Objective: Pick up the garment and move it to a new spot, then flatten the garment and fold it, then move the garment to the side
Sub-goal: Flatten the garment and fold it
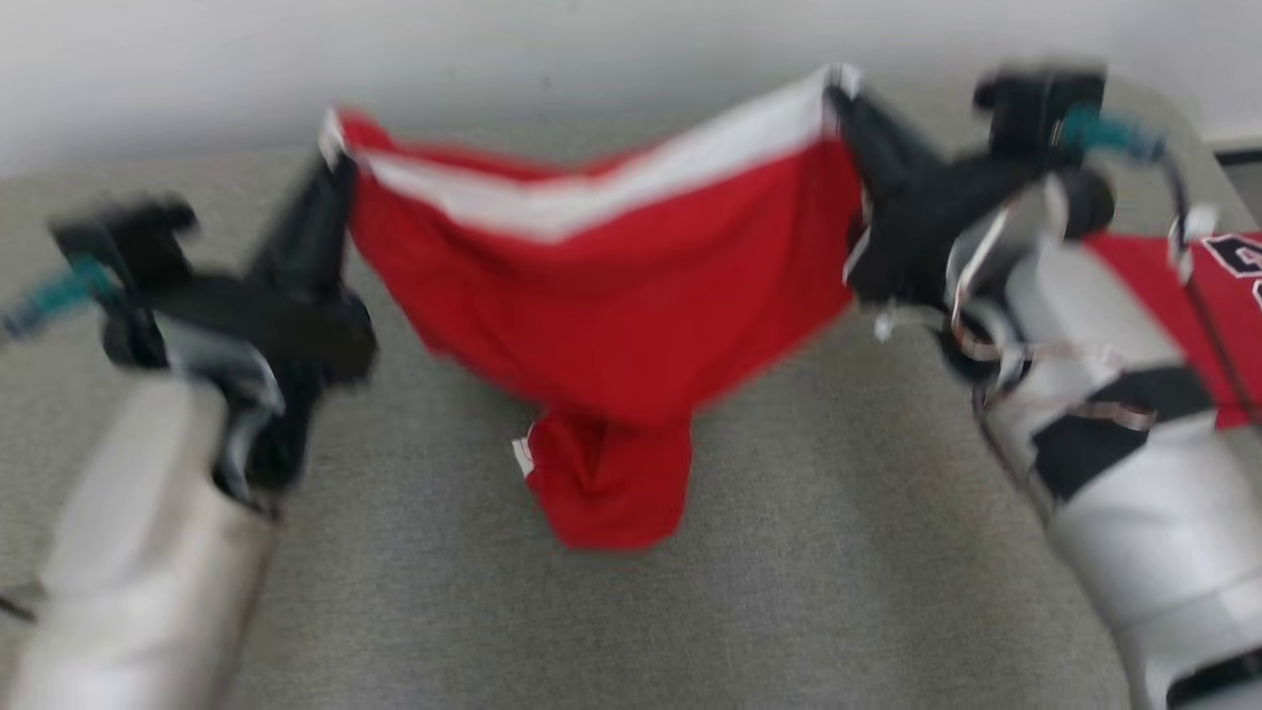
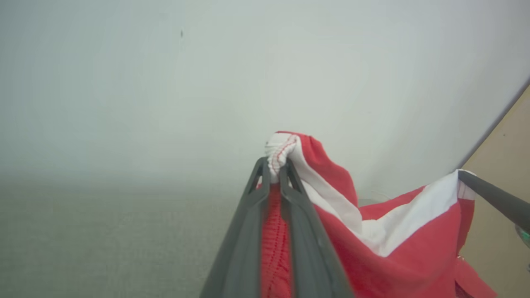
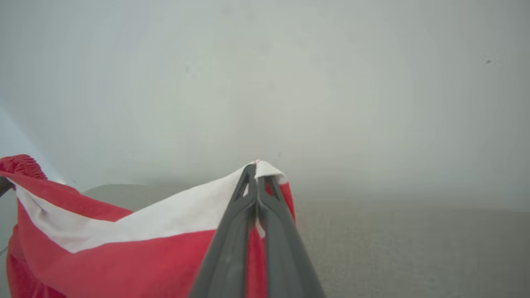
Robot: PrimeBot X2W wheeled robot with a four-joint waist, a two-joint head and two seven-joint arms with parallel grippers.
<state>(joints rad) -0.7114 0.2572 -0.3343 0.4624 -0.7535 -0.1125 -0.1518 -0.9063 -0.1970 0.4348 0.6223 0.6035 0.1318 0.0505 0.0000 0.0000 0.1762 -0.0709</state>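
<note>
The garment, red with a broad white band along its top edge, hangs stretched between my two grippers above the grey surface, its lower part sagging to a bunched point that reaches down to it. My left gripper is shut on the garment's left top corner; in the left wrist view that gripper pinches the gathered red and white hem. My right gripper is shut on the right top corner, its tips pinching the white band. The head view is blurred.
A pale wall rises behind the grey surface. Another red cloth with dark lettering lies at the far right behind my right forearm. The right arm's finger crosses the right side of the left wrist view.
</note>
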